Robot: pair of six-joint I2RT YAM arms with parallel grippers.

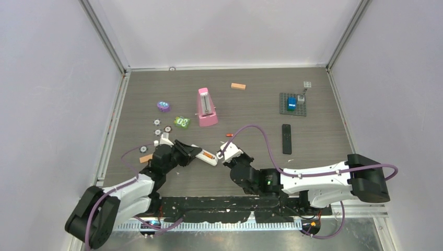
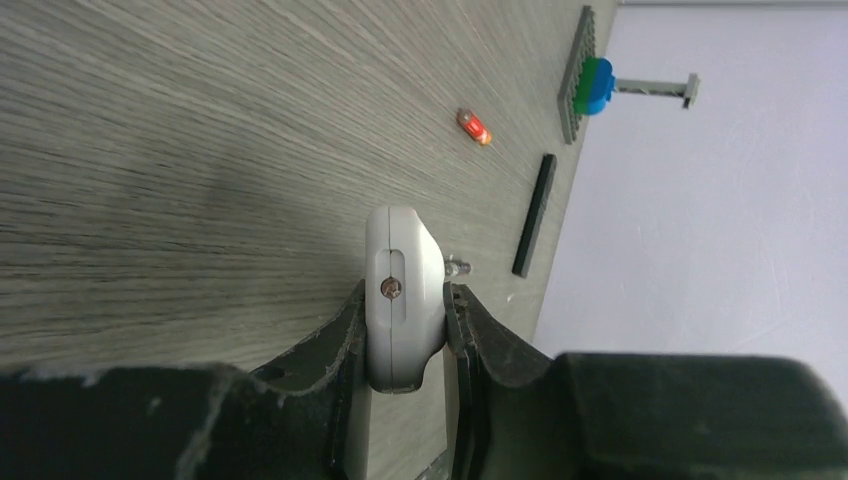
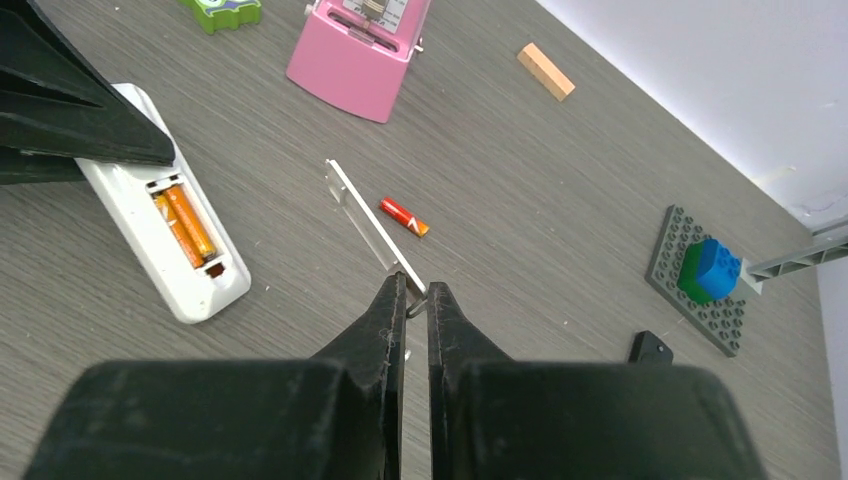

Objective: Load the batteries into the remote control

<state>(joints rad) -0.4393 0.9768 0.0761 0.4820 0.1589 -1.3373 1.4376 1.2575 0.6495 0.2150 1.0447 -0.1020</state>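
Left gripper (image 2: 405, 300) clenched on remote (image 2: 402, 245); two orange batteries (image 3: 185, 225) seated. Right gripper (image 3: 413, 295) pinches cover (image 3: 360, 210). Refitting step, likely needing alignment over the remote at ten o'clock.

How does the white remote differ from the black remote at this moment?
The white remote is clamped in the left gripper, while the black remote lies free on the table. The white remote's compartment is open with two orange batteries inside; the black remote shows no open compartment. Both are slim, long bars.
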